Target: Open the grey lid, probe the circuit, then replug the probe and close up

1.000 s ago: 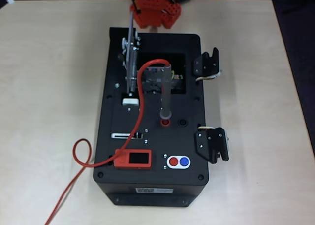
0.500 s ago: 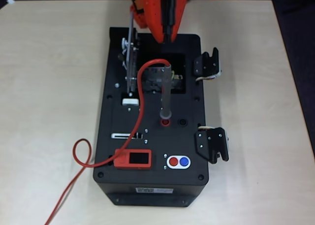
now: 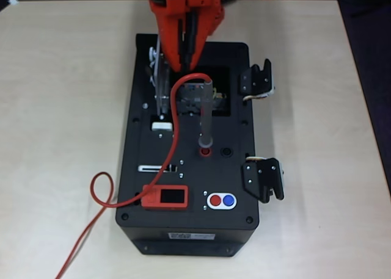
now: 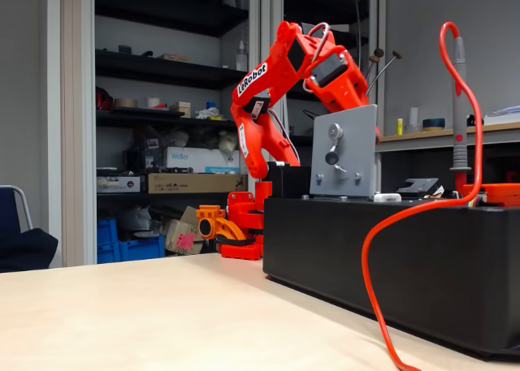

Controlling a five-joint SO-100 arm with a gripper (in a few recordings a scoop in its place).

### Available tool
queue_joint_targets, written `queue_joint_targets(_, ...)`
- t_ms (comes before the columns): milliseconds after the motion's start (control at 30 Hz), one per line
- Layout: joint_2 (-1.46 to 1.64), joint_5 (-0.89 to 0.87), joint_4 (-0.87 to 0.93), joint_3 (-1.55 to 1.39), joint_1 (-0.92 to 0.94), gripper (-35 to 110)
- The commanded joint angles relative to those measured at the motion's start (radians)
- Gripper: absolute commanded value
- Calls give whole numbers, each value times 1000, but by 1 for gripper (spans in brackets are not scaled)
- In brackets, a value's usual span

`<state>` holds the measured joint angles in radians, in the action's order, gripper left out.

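Note:
The grey lid [image 4: 344,152] stands upright on its hinge; from above it shows edge-on [image 3: 162,83] along the left side of the black box's opening. My orange gripper [image 3: 183,64] hangs over the top of the box just right of the lid's upper edge, fingers slightly apart and holding nothing. In the fixed view the gripper [image 4: 357,91] is partly hidden behind the lid. The circuit [image 3: 194,99] lies exposed in the opening. The probe [image 3: 206,114] stands upright, plugged into the red socket, also seen as the probe [image 4: 460,103] with its red cable [image 3: 174,126] arching off the box.
The black box [image 3: 183,230] fills the middle of the table. Two black side latches [image 3: 256,80] hang open on its right edge. An orange display module [image 3: 166,197] and red and blue buttons [image 3: 221,200] sit near the front. The cable loops on the table [image 3: 101,190] at the left.
My arm has come down, so the gripper now sits over the opening beside the upright lid. Lid and probe have not moved.

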<state>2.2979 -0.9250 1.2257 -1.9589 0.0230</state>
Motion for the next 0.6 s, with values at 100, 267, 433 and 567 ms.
queue_joint_targets(100,-34,-15,8,-2,55,0)
queue_joint_targets(267,-66,-5,14,15,83,0)
queue_joint_targets(433,-87,20,14,48,81,0)
queue_joint_targets(567,-95,44,-14,78,34,1)
